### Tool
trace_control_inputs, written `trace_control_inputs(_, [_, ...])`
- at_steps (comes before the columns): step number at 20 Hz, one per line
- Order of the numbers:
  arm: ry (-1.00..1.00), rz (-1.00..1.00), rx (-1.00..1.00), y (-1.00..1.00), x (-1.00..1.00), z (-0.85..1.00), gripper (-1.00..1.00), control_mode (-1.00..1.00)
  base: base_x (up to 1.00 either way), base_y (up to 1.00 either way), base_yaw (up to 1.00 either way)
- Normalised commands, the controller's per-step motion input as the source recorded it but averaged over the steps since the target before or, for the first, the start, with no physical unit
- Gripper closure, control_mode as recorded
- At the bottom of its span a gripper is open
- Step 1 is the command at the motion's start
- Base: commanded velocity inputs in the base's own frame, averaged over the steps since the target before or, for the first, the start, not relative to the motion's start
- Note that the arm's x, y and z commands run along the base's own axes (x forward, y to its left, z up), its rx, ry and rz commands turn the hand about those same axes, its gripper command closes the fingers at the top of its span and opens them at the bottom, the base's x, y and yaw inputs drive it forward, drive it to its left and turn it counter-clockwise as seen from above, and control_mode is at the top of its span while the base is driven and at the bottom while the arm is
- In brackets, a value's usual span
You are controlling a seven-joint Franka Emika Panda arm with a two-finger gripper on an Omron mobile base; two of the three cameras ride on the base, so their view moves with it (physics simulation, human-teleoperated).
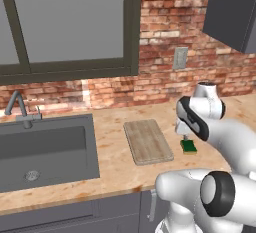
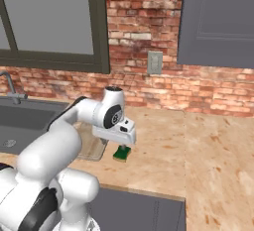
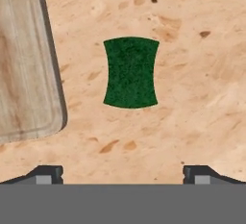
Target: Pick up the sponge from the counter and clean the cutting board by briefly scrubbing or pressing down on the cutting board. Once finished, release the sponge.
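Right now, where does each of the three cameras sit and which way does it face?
Left base view: behind the arm's left, facing the brick wall; white arm lower right, light wooden cutting board.
Right base view: behind the arm's right; arm lower left, gripper above the small green-topped sponge.
Hand view: looking straight down; open fingertips.
All share the sponge on the speckled beige counter.

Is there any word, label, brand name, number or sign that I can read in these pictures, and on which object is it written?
None: no readable text in any view.
The sponge, the cutting board, the counter and the gripper are plain.
The brick wall, the wall plate on it and the cabinet door carry no lettering.
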Motion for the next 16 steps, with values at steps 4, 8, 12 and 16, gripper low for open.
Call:
trace_control_inputs(4, [0.00,0.00,0.00,-0.11,0.28,-0.30,-1.00,-1.00,0.00,0.00,0.00])
trace_control_inputs(8, [0.01,0.02,0.00,-0.06,0.25,-0.30,-1.00,-1.00,0.00,0.00,0.00])
trace_control_inputs(12, [0.00,0.01,0.00,-0.01,0.25,-0.31,-1.00,-1.00,0.00,0.00,0.00])
trace_control_inputs(16, [0.00,0.03,0.00,-0.01,0.22,-0.29,-1.00,-1.00,0.00,0.00,0.00])
